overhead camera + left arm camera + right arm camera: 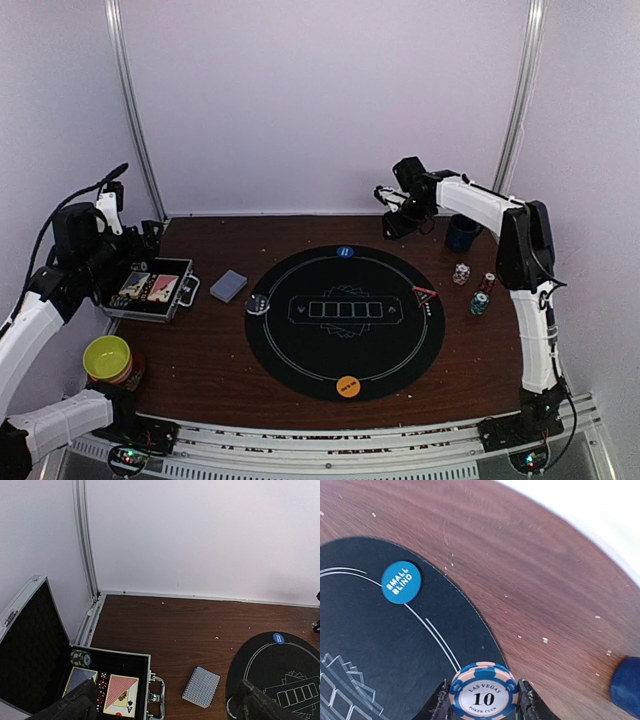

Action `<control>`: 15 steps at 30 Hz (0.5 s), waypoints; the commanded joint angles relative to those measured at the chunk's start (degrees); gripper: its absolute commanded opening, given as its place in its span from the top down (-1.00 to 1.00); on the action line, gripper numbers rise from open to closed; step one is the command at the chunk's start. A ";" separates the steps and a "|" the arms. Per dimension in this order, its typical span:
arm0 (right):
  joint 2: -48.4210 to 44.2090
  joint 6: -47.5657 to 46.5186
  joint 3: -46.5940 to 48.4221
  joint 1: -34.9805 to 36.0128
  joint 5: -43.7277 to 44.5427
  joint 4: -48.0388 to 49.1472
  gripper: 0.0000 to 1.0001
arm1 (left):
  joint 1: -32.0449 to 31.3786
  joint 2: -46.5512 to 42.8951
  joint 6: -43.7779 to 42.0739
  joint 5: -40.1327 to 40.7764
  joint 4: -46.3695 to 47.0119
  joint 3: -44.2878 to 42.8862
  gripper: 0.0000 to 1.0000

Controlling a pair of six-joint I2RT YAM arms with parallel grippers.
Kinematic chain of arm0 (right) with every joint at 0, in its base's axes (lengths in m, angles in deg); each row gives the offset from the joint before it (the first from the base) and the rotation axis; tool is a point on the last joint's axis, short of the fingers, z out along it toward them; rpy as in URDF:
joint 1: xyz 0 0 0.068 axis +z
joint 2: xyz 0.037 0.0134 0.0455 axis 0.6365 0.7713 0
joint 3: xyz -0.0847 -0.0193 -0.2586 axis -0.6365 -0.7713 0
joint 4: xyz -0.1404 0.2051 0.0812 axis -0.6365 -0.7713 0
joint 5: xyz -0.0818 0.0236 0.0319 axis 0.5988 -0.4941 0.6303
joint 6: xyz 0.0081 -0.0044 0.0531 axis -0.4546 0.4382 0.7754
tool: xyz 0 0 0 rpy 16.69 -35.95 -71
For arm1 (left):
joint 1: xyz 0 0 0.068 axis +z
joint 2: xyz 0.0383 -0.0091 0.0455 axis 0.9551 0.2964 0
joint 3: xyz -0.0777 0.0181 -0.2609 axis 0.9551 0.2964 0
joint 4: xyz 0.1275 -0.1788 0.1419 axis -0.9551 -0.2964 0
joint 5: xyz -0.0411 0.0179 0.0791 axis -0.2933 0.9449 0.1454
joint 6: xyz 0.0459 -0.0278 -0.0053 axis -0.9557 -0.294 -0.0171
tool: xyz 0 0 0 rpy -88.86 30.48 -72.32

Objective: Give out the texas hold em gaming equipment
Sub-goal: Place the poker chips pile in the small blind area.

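The right fingers (526, 705) are closed on one chip (484, 692), blue and pink with a "10" on it, at the bottom middle of the right wrist view. The chip hangs above the upper right edge of the mat (380, 645), where the black meets the brown counter (530, 570). To its upper left the blue button (401, 582) lies flat on the mat. At the lower right edge a part of the cup (625, 685) shows.

The left fingers (75, 705) stand wide open with nothing between them, at the bottom of the left wrist view. They hover over the open case (149, 680) at the lower left. Inside it I see card packs and some chips. Just to the right of the case the deck (201, 686) lies on the counter, face down, as one pile.

In the top view the orange button (348, 385) is on the lower rim of the mat and the triangle marker (424, 294) on its right rim. A few stacks (480, 303) stand on the counter right of the mat.

In my judgement the task is about in the middle. The buttons and the marker seem placed, and some chips are out. No cards are dealt yet, the held chip is not yet set down, and the case is not empty.
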 commanded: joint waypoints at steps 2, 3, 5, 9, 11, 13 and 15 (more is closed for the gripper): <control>4.60 -0.55 5.07 2.36 1.03 -0.53 0.28 | 0.75 -0.39 -0.21 0.52 0.96 -0.99 -0.96; 5.33 -0.54 5.57 2.67 1.23 -0.12 0.28 | 0.83 -0.39 -0.17 0.48 0.93 -0.95 -0.96; 6.40 -0.50 6.20 3.29 1.44 0.81 0.28 | 0.86 -0.39 -0.23 0.50 0.99 -0.91 -0.96; 7.61 0.01 6.00 4.14 0.71 3.80 0.28 | 0.94 -0.45 -0.30 0.43 0.98 -0.99 -0.96; 8.13 0.06 5.62 4.61 0.46 5.64 0.28 | 1.06 -0.48 -0.16 0.37 0.95 -0.99 -0.96; 8.83 0.06 5.63 5.05 0.72 6.67 0.29 | 1.06 -0.56 -0.18 0.34 1.00 -0.99 -0.96; 9.62 -0.02 5.70 5.50 1.25 7.83 0.28 | 1.12 -0.56 -0.21 0.35 1.00 -0.99 -0.96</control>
